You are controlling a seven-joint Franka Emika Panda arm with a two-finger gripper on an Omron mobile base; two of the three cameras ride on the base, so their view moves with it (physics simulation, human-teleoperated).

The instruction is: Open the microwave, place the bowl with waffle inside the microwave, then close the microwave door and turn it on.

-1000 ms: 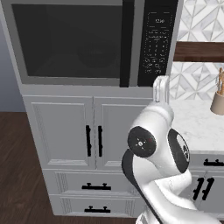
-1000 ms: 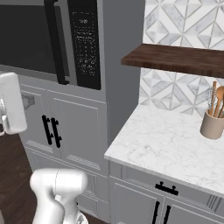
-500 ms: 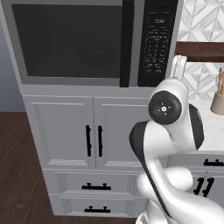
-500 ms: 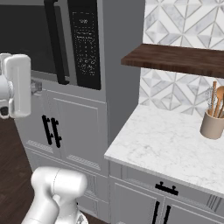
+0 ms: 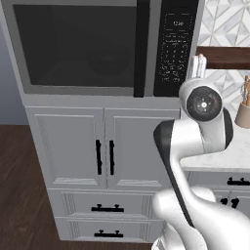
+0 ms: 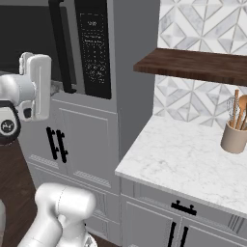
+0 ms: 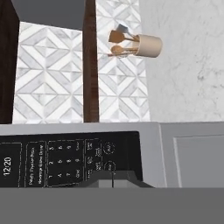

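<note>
Now the microwave (image 5: 102, 49) sits built in above the grey cabinets (image 5: 105, 151), door (image 5: 80, 46) shut, glass dark; jaws pressed together at the keypad (image 7: 65, 159), arm risen higher than before.

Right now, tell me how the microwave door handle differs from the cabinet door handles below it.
The microwave door handle is one long black bar spanning the door's height; the cabinet door handles are two short black bars side by side at the doors' meeting edges. The former fronts dark glass, the latter grey panels. Both stand vertical.

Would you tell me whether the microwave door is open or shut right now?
Shut: the microwave door lies flush in its frame, its black handle beside the keypad.
</note>
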